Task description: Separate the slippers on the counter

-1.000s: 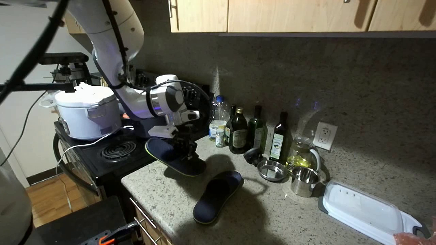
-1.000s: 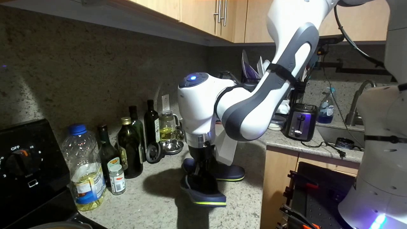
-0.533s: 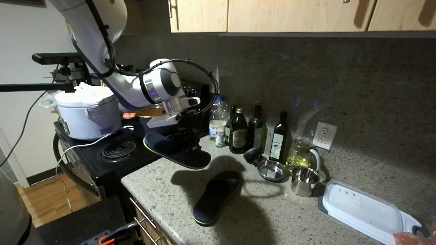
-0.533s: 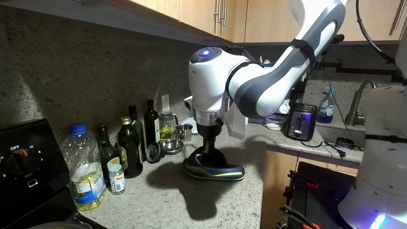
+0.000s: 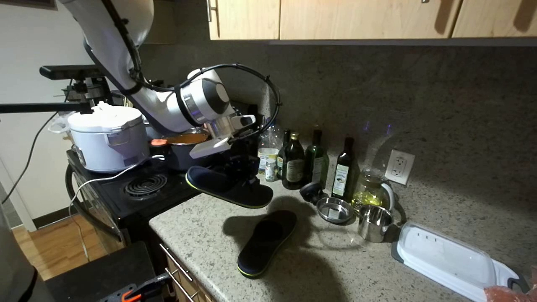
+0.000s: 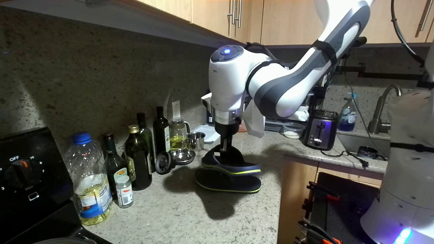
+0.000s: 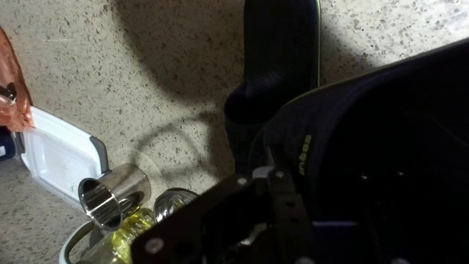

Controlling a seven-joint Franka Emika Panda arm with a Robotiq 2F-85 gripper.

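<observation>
Above the counter (image 5: pixel 197 226), clear of its surface: upper slipper (image 5: pixel 226 190), dark navy-black, yellow-green line around the sole; tilted, its right end lower than its left in an exterior view; yellow-green lettering on it in the wrist view. Gripper (image 6: pixel 225 149): jaws closed on the upper slipper, holding it; exact spot of the hold too dark to make out. Lower slipper (image 5: pixel 266 243): same colour and trim, flat on the counter, apart from the upper one. Far side, along the speckled wall (image 5: pixel 335 92), left to right: plastic bottle (image 6: pixel 91 193), blue cap, yellow liquid inside; small jar (image 6: pixel 124 195), near it; dark glass bottles (image 6: pixel 135 162), four; glass jug (image 5: pixel 367 197), yellow liquid inside. Nearer than these: shallow steel bowl (image 5: pixel 325 214); steel cup (image 5: pixel 373 230), to the bowl's right. Right, in an exterior view: white container (image 5: pixel 451 256), clear lid. Left: black stove (image 5: pixel 113 195), bearing a white lidded cooker (image 5: pixel 109 140) and a dark pot (image 5: pixel 180 157), orange-brown contents.
</observation>
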